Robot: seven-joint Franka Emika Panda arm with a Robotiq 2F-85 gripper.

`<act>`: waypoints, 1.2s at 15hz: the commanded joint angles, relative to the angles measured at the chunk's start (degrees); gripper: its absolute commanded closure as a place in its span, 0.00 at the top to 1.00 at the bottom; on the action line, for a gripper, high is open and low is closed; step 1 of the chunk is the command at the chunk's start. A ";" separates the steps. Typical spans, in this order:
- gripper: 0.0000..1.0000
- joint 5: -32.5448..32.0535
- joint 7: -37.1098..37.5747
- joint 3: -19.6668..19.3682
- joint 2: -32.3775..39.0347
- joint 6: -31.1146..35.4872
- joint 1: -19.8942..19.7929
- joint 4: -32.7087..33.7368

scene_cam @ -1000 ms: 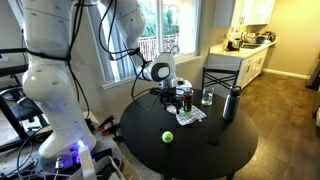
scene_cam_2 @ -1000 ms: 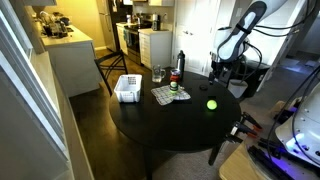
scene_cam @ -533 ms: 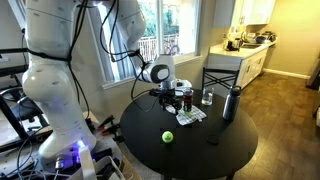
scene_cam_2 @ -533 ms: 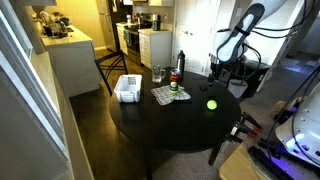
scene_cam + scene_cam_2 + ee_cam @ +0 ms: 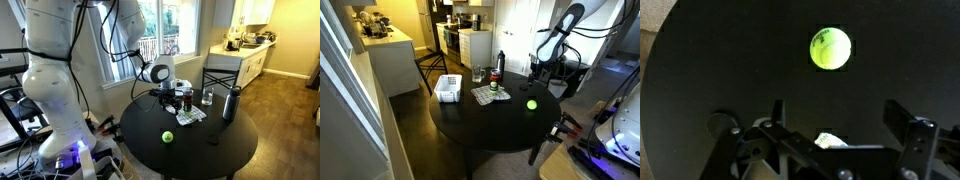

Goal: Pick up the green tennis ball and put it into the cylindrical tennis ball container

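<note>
While the ball (image 5: 830, 48) is lying free on the black table (image 5: 215, 155), step: the reach toward it, with nothing picked up yet
Claw: the claw (image 5: 840, 122) is hanging above the table, its fingers (image 5: 908, 122) spread wide and gripping nothing
Ball: it is sitting alone on bare tabletop, well apart from the can (image 5: 493, 84); in the wrist view it is showing ahead of the fingers, not between them
Next move: the claw is needing to shift until the ball is centred between the 2 fingers, then sink around it and close; a round ball is likely to roll if 1 finger is touching it first
Can: it is standing upright on a patterned mat (image 5: 483, 97), near the dark bottle (image 5: 501, 62); whether its top is open, and what is inside, is too small to tell
Other holders: a white basket (image 5: 446, 97) and a clear glass (image 5: 477, 73) are standing near the mat; their contents are not showing clearly
</note>
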 commanded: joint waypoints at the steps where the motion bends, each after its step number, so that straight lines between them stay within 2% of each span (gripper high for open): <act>1: 1.00 2.28 -1.34 -0.06 0.54 0.85 0.36 -0.28; 7: 1.00 11.31 -5.69 6.35 6.62 5.49 -3.23 0.01; 10: 1.00 12.91 -6.93 8.70 10.20 6.79 -4.61 1.41; 14: 1.00 10.85 -5.46 6.20 13.36 3.75 -2.73 3.67; 18: 1.00 10.45 -5.57 5.15 15.78 3.49 -2.73 4.99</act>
